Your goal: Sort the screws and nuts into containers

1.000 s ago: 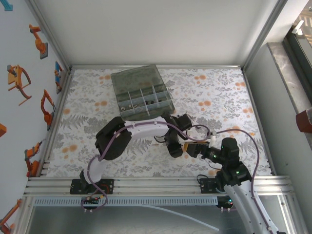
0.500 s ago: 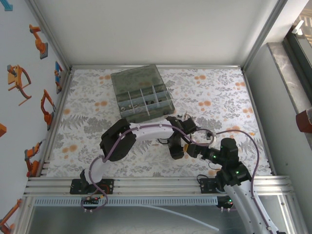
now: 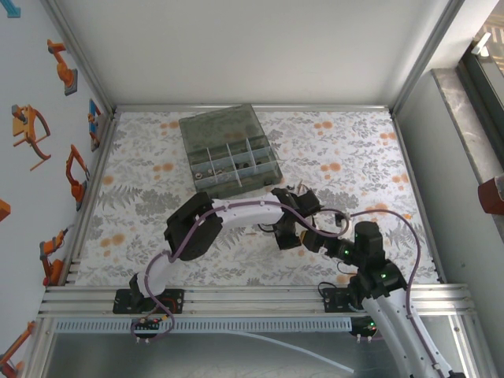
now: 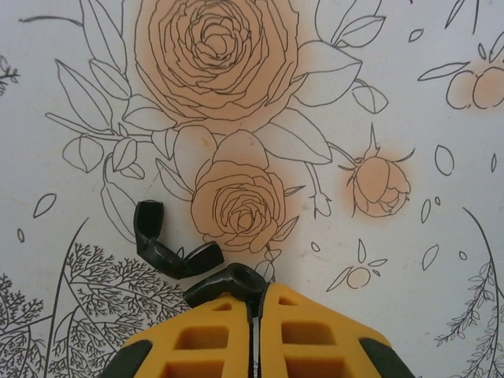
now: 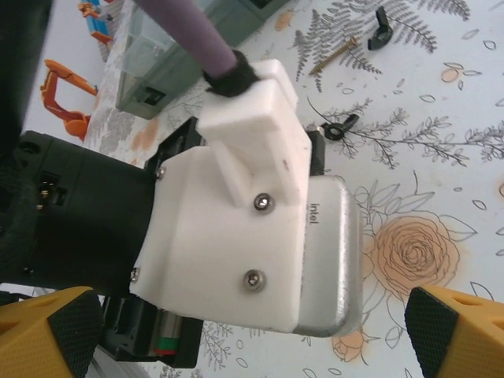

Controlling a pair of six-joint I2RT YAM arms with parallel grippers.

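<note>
The nut (image 4: 224, 283) sits at the very tips of the left gripper (image 4: 253, 303), fingers (image 4: 307, 331) pressed together on its edge. A second nut (image 4: 169, 246) lies just left of the tips, perhaps touching the first. We judge the hold shallow: lifting could drop the nut or drag its neighbour. The right gripper (image 5: 253, 329) hangs spread close by on the right. Ahead and left of the left gripper the box (image 3: 236, 191) stands open, small metal bits in its compartments (image 3: 240, 153), too small to tell apart.

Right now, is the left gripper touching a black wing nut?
Touching. The left wrist view shows the left gripper shut, its yellow tips pinching one black wing nut with no gap between them.
</note>
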